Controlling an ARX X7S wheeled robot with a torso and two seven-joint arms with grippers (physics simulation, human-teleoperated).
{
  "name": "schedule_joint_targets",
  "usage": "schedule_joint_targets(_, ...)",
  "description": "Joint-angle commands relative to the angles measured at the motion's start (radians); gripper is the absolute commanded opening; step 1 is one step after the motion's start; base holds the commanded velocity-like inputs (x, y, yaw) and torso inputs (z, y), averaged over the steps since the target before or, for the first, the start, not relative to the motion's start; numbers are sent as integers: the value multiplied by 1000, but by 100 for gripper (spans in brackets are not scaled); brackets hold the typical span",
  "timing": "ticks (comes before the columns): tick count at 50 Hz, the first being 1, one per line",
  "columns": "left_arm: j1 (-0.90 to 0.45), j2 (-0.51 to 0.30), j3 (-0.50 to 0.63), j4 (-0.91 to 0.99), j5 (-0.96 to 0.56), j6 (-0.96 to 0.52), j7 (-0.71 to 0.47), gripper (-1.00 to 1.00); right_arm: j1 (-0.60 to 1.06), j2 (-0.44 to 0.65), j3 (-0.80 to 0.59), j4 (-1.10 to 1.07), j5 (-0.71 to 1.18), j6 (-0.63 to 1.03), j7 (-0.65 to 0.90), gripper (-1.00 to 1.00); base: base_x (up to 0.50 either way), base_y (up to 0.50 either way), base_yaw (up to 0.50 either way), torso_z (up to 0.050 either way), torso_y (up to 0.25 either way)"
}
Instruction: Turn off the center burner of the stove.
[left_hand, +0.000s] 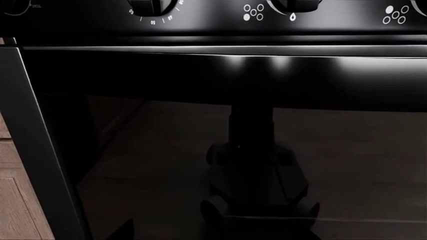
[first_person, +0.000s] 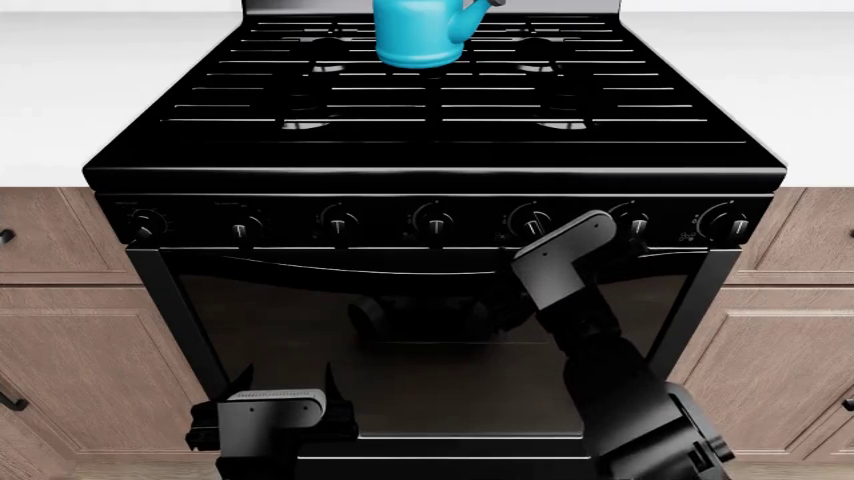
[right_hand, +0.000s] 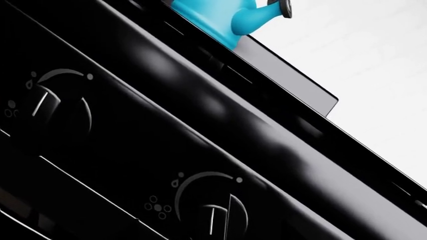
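The stove (first_person: 441, 120) fills the middle; its centre knob (first_person: 433, 221) is small, rigid and glossy (likely slippery), so I'd pinch its ridge. My right gripper (first_person: 567, 250) hovers right of it, left gripper (first_person: 274, 410) low; jaw spread unclear.

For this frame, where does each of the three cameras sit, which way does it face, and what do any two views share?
Head view: high on the robot, looking forward and down over the stove, its knob row and a blue kettle; the right arm rises toward the knobs, the left claw sits low.
Left wrist view: low, facing the oven door; the robot's reflection shows.
Right wrist view: close to the knobs, tilted; no claw in view.
Shared: head and right wrist both show the kettle; all three show knobs.
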Motion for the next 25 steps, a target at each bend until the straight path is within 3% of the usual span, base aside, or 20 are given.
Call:
schedule_joint_targets(1, -3, -2, 5, -4, -3, 1, -5, 100, 13, 0, -8, 21, 2, -13, -4, 100, 0, 0, 0, 0, 0)
schedule_joint_targets(2, -3, -2, 5, -4, -4, 1, -5, 100, 13, -1, -7, 23, 3, -15, -4, -100, 0, 0, 0, 0, 0)
schedule_joint_targets(25, -3, -9, 14, -6, -9, 6, -14, 100, 5, 5, -4, 25, 14, -36, 4, -100, 0, 0, 0, 0, 0)
